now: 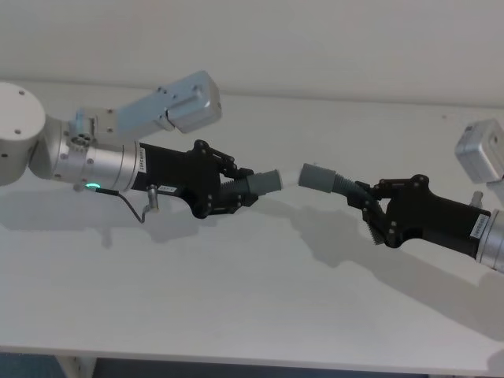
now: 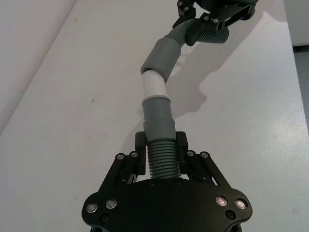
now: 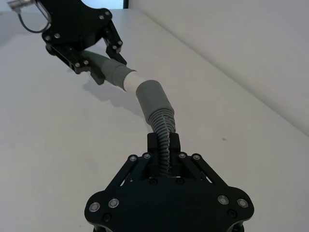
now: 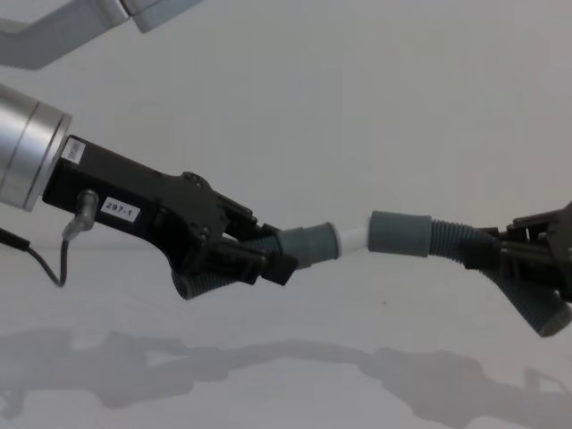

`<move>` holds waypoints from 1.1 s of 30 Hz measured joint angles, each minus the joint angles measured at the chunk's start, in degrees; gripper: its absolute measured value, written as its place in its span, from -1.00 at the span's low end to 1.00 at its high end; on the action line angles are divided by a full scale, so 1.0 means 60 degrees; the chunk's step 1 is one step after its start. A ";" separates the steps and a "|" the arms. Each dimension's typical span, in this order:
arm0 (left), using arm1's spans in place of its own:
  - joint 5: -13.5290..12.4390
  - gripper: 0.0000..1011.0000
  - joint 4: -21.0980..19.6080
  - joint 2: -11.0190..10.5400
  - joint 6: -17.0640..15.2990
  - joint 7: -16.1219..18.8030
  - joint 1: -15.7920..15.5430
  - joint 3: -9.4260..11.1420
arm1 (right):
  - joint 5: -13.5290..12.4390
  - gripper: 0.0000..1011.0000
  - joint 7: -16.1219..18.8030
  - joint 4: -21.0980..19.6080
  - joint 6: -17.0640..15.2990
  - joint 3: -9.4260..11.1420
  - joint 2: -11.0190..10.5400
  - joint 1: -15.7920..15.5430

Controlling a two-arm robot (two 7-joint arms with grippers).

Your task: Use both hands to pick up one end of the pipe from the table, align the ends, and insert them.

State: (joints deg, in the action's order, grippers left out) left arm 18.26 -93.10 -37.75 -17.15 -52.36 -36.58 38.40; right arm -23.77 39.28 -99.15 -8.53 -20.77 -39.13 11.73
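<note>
Worktop (image 1: pixel 236 307): one, plain white-grey; we note both arms' shadows on it.
Hands: two, black, two-fingered. Left hand (image 1: pixel 239 187) clamped on the ribbed middle of the left pipe piece (image 1: pixel 266 183); right hand (image 1: pixel 368 203) clamped on the ribs of the right pipe piece (image 1: pixel 344 185).
Pipe: two dark grey pieces, held above the worktop between the hands.
Ends: one white spigot tip (image 1: pixel 291 180) at the mouth of one grey socket cuff (image 1: pixel 316 175); how deep, we cannot tell.
Writing: left hand's white label (image 4: pixel 119 210) reads "297-1"; right hand's label (image 1: pixel 479 226) unreadable.
</note>
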 joint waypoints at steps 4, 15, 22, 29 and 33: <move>-0.0034 -0.30 0.0049 0.0005 -0.0027 -0.0008 -0.0089 0.0102 | -0.0073 -0.74 0.0118 0.0001 0.0161 -0.0031 -0.0053 0.0009; -0.0049 -0.30 0.0156 0.0012 -0.0023 -0.0118 -0.0263 0.0283 | -0.0274 -0.74 0.0512 -0.0001 0.0594 -0.0122 -0.0207 0.0044; -0.0022 -0.30 0.0189 -0.0027 0.0073 -0.0205 -0.0334 0.0363 | -0.0334 -0.74 0.0706 -0.0002 0.0767 -0.0207 -0.0286 0.0102; 0.0002 -0.30 0.0191 -0.0098 0.0192 -0.0276 -0.0385 0.0440 | -0.0343 -0.74 0.0822 -0.0002 0.0864 -0.0301 -0.0357 0.0175; -0.0001 -0.30 0.0178 -0.0142 0.0244 -0.0311 -0.0425 0.0491 | -0.0333 -0.74 0.0829 -0.0009 0.0872 -0.0367 -0.0406 0.0224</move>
State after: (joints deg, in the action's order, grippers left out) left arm 18.25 -92.04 -38.60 -15.69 -54.23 -39.13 41.35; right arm -25.77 44.25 -99.21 -3.30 -22.97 -41.57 13.07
